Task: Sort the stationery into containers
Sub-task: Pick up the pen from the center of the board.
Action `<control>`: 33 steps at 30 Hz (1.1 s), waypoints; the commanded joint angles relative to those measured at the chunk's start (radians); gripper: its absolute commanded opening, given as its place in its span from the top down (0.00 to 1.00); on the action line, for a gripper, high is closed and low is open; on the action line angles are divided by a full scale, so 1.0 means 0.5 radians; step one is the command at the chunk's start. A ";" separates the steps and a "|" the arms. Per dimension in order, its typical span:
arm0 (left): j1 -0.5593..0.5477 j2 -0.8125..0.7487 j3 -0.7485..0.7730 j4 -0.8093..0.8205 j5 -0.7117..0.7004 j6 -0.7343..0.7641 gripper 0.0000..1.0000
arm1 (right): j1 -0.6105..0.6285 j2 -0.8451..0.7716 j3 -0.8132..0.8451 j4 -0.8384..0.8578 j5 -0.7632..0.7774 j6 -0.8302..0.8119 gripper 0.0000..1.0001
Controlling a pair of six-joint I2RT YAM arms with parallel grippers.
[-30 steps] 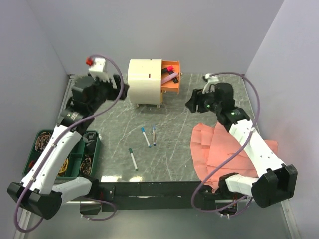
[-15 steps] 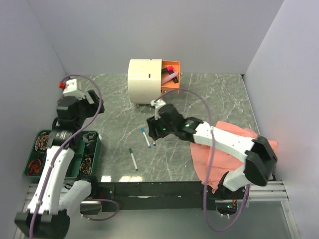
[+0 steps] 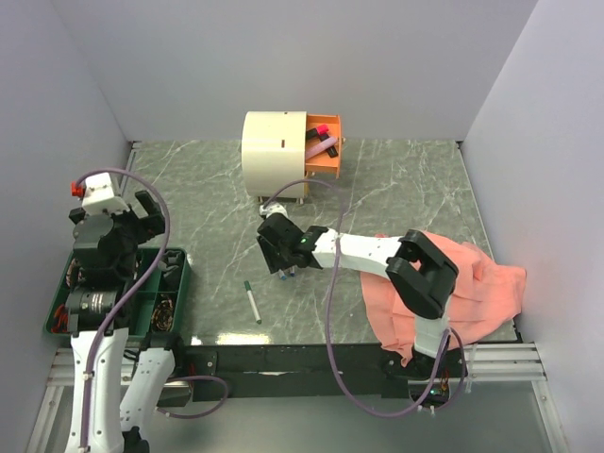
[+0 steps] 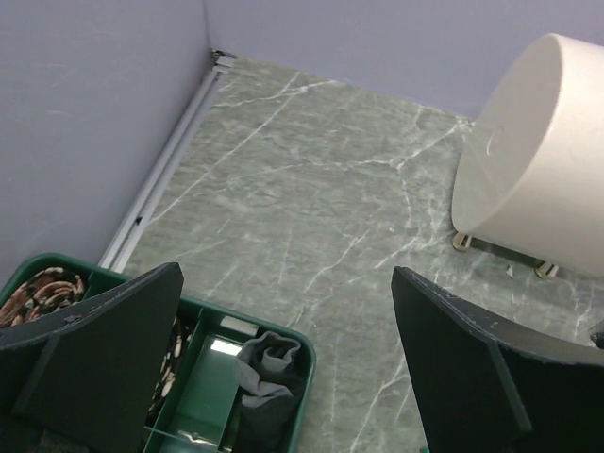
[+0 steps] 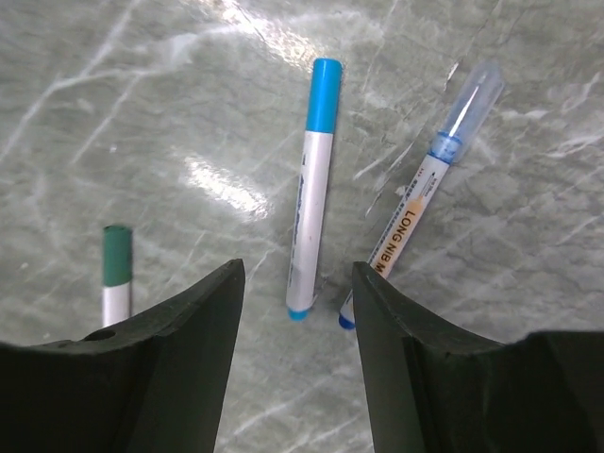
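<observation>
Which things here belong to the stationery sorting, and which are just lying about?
Job:
- blue-capped marker
- clear-capped pen
- green-capped marker
- orange drawer, with pens in it
- cabinet

Lying about:
- pink cloth
- green tray

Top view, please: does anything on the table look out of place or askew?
Yes. A crumpled pink cloth sprawls over the table's near right corner, under the right arm; it is no stationery. A green-capped pen and two blue pens lie loose mid-table, askew; the orange drawer stands open, markers inside.
</observation>
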 commanded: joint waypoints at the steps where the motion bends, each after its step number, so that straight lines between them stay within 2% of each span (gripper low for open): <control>1: 0.052 -0.063 0.079 -0.086 -0.043 0.063 0.01 | 0.018 0.103 0.107 0.050 0.106 0.004 0.43; 12: 0.058 -0.063 0.030 -0.071 -0.015 0.020 0.01 | -0.006 0.308 0.193 0.124 0.094 -0.085 0.46; 17: 0.058 -0.051 0.027 -0.061 -0.009 0.014 0.00 | -0.021 0.416 0.215 0.091 0.026 -0.100 0.58; 22: 0.058 -0.044 0.021 -0.055 0.006 0.001 0.01 | -0.018 0.453 0.123 0.072 -0.194 -0.076 0.64; 23: 0.061 -0.041 0.018 -0.058 0.009 -0.005 0.01 | -0.018 0.443 0.102 0.078 -0.256 -0.067 0.67; 26: 0.061 -0.035 0.008 -0.058 0.028 -0.008 0.00 | -0.012 0.385 0.052 0.097 -0.345 -0.103 0.86; 27: 0.058 -0.029 0.008 -0.055 0.031 -0.002 0.00 | -0.009 0.318 0.052 0.097 -0.357 -0.122 1.00; 33: 0.061 -0.029 -0.013 0.021 0.000 0.060 0.01 | 0.018 -0.105 0.269 0.072 -0.507 -0.352 1.00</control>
